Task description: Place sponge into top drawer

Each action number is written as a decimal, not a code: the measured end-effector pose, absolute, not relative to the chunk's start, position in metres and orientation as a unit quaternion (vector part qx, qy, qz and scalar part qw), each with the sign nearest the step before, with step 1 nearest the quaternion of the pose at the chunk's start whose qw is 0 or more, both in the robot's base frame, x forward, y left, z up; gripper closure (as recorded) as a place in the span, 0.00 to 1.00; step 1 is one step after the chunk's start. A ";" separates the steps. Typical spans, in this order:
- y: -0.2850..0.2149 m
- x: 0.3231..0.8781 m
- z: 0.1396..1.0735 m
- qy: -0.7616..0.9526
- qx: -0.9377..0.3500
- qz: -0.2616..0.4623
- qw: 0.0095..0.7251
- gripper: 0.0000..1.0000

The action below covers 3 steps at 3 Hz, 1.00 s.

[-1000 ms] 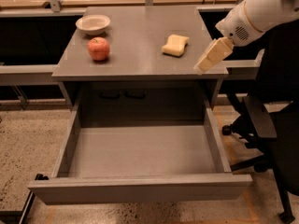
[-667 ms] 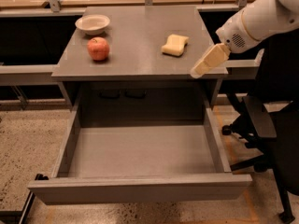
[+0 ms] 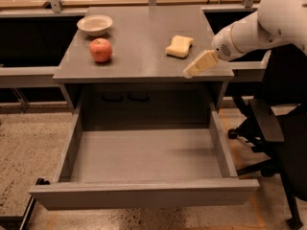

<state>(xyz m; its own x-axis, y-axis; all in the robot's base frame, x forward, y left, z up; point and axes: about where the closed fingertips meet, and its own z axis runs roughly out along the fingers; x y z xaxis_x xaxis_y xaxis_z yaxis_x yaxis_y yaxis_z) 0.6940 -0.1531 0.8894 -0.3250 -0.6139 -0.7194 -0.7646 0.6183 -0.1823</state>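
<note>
Sponge (image 3: 179,46) sits flat on the cabinet top (image 3: 144,32), right of centre, not held. Gripper (image 3: 192,71) is just lower right of it in frame, over the front-right edge of the top and angled down-left. It is near the sponge but clear of it, no contact. Can't tell whether the gripper is open or closed.

Top drawer (image 3: 144,195) is pulled fully out across the lower half of the frame; its grey floor is visible.

Apple (image 3: 100,50) and bowl (image 3: 95,24) are on the left side of the top, well apart from the gripper. Dark office chair (image 3: 278,128) at right edge.

Delta vs 1 s ago: gripper has moved left and slightly down in frame, which closes the gap to the sponge. Sponge, apple, bowl and drawer are unchanged.
</note>
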 end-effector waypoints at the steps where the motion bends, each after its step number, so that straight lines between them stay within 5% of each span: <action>1: -0.154 0.728 0.877 0.806 -0.408 0.105 0.416 0.00; 3: -0.149 0.761 0.876 0.813 -0.372 0.108 0.435 0.00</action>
<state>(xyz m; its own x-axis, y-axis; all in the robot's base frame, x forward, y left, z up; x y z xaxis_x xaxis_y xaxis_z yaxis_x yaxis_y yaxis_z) 0.7612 -0.1490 0.8760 -0.3442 -0.5106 -0.7879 -0.6993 0.6994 -0.1477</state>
